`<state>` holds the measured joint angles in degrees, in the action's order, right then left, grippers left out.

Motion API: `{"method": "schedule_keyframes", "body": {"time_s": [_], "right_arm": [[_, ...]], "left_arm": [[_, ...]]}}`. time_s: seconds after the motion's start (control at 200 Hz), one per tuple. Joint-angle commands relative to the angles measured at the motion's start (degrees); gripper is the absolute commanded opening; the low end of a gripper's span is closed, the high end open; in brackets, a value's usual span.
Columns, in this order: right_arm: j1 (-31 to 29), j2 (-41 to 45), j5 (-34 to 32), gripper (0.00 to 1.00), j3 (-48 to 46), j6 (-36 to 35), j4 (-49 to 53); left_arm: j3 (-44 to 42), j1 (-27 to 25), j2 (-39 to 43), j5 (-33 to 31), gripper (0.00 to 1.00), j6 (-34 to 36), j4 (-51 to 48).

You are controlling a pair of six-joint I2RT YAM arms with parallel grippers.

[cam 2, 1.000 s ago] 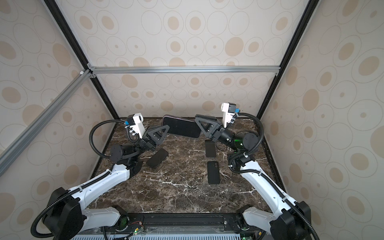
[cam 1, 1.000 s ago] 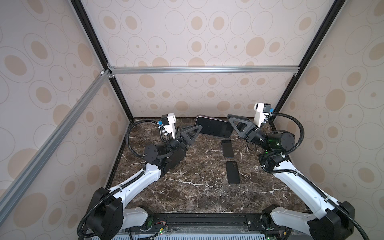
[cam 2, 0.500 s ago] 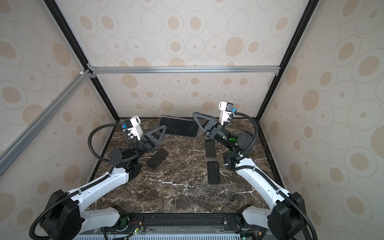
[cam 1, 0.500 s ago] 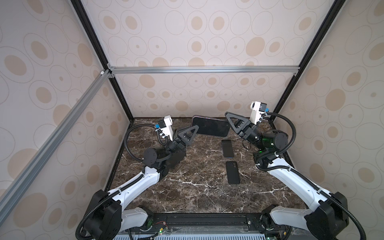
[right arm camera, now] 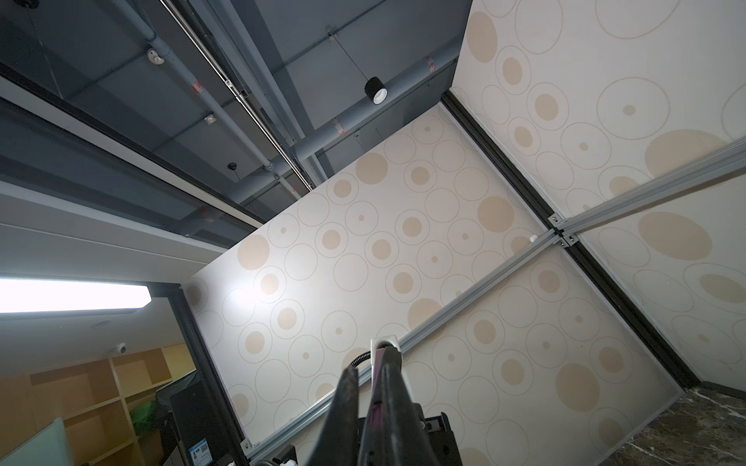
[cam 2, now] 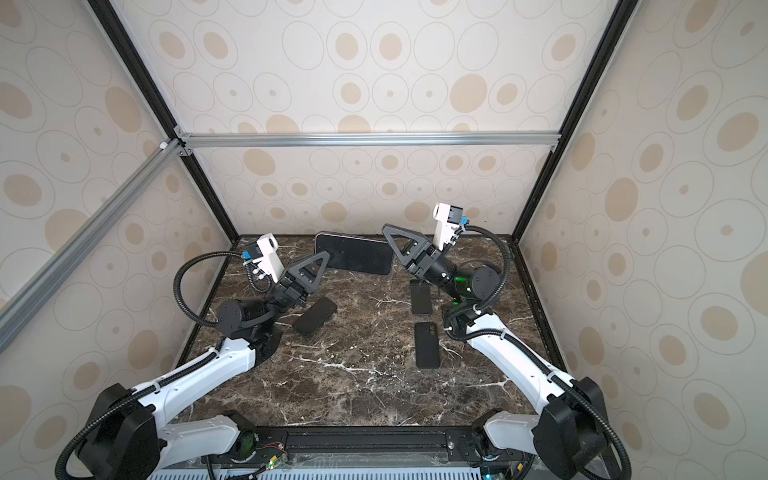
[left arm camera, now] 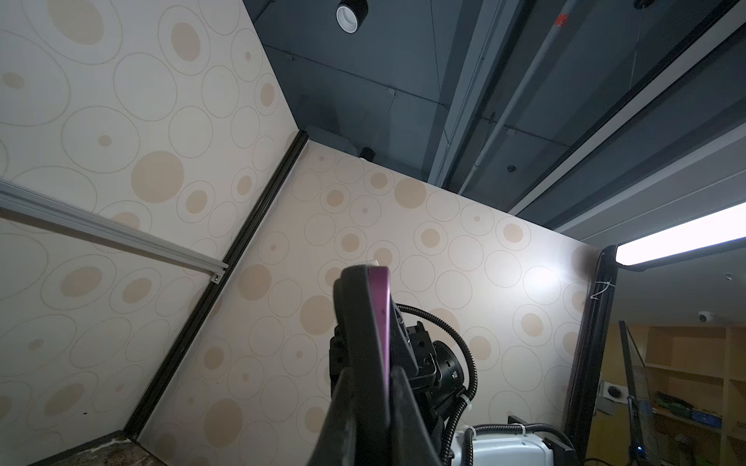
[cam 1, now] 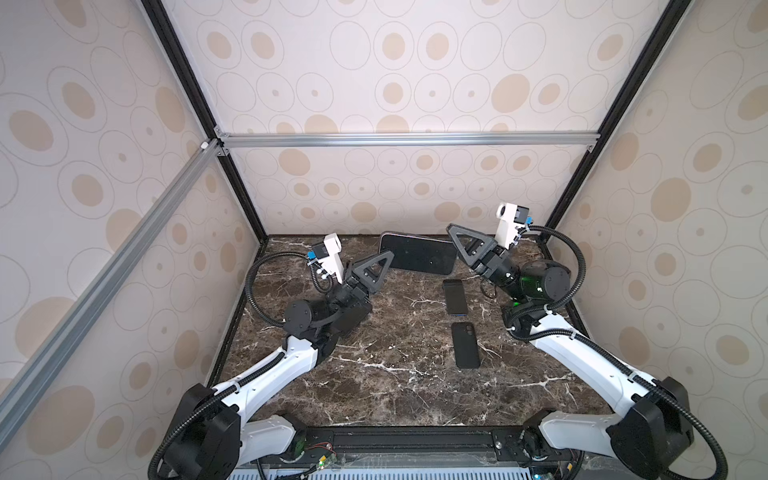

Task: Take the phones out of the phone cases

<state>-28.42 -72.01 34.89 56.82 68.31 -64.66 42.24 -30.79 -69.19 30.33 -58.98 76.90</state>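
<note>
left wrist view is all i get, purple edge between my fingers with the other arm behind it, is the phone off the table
Observer: Yes. In both top views the phone hangs in the air above the back of the table, long side level, with the left gripper shut on one end.
Operator: where's the right one
Observer: The right gripper straddles the opposite end. I cannot tell whether it is pressing on it.
Operator: anything lying on the table
Observer: Three dark phone-shaped slabs lie on the table: a far slab, a near slab, and a slab by the left arm.
</note>
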Motion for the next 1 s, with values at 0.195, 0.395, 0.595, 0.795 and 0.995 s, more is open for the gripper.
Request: {"method": "schedule_keyframes", "body": {"time_s": [0.195,0.395,0.595,0.795,0.995], "right_arm": [[-3.7,0.0,3.4,0.08,4.4,3.6,-4.2],[-3.7,-0.6,7.8,0.08,6.3,5.4,-4.4],[-3.7,-1.3,12.1,0.08,8.5,7.4,-4.4],[-3.7,-2.4,13.9,0.04,10.0,9.4,-5.0],[-4.0,-4.6,14.3,0.02,11.0,13.8,-9.2]], "left_arm": [[0.5,3.7,-5.5,4.3,0.0,-1.8,14.2],[2.7,6.5,-9.7,9.9,0.0,-7.0,25.9],[5.9,7.4,-7.1,15.6,0.0,-0.6,17.5],[8.4,7.8,-7.8,19.5,0.0,-2.6,20.5],[10.6,7.8,-9.3,21.7,0.0,-5.5,25.5]]}}
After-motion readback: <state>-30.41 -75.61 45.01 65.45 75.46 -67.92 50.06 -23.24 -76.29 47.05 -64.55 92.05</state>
